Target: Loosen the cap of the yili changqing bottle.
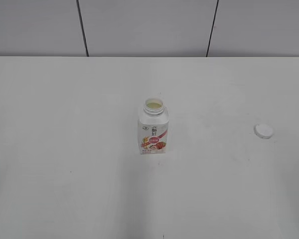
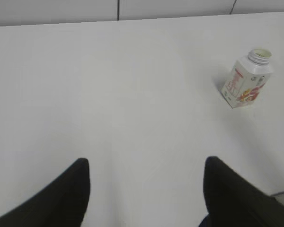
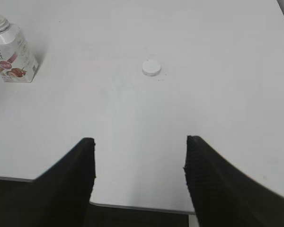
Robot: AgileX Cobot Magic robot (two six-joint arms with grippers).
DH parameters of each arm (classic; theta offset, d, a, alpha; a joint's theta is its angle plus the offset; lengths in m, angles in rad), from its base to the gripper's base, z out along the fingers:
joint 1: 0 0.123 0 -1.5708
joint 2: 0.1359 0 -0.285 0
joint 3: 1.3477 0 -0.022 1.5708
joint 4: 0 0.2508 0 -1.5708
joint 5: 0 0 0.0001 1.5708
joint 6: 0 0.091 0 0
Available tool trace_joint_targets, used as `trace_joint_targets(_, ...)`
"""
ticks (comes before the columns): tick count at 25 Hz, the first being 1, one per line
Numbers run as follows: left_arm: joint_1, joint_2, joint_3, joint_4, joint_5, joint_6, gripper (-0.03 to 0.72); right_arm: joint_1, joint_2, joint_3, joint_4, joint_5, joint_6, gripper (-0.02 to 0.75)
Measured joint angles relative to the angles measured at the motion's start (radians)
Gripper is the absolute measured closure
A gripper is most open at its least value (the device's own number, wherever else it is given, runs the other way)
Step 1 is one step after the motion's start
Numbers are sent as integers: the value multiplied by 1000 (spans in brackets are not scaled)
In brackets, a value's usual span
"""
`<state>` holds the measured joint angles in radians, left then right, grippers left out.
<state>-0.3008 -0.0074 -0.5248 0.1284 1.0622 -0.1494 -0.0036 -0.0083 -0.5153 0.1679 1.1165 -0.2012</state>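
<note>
Standing on a big white worktop (image 1: 65, 164) is the yili changqing bottle (image 1: 153, 130). The worktop is plain and smooth, with a few faint marks. Behind it is a grey wall (image 1: 149, 25) made of panels, with two thin dark lines running down between them.

The bottle stands straight up near the middle of the worktop. Its long side goes up and down, and its wide round mouth points at the ceiling. The mouth is open, and something pale shows inside. The label with the pink band and red fruit faces the front.

The cap (image 1: 263, 131) is off the bottle. It lies flat on the worktop, well apart from the bottle, over on the right side.

The left tool (image 2: 146, 189) hangs over bare worktop, near the front edge. Its two dark fingers are spread wide and hold nothing. The bottle sits far off, up and to the right in its wrist view.

The right tool (image 3: 139, 175) is over the front edge of the worktop. Its fingers are also spread wide and hold nothing. The cap lies ahead of it, and the bottle is at the far left.
</note>
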Motion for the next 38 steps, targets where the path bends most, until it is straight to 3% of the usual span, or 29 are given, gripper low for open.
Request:
trace_joint_targets(4, 0, 0, 3, -54, -1, 64, 223, 0, 0, 0, -2, -10, 0, 258)
trace_joint_targets(11, 7, 0, 3, -67, -1, 76, 223, 0, 0, 1, -4, -12, -1, 258)
trace_joint_targets(20, 256, 0, 3, -106, -2, 78, 225, 0, 0, 1, -15, -12, -1, 258)
trace_joint_targets(38, 278, 0, 3, -110, -3, 79, 225, 0, 0, 1, -18, -12, -2, 258)
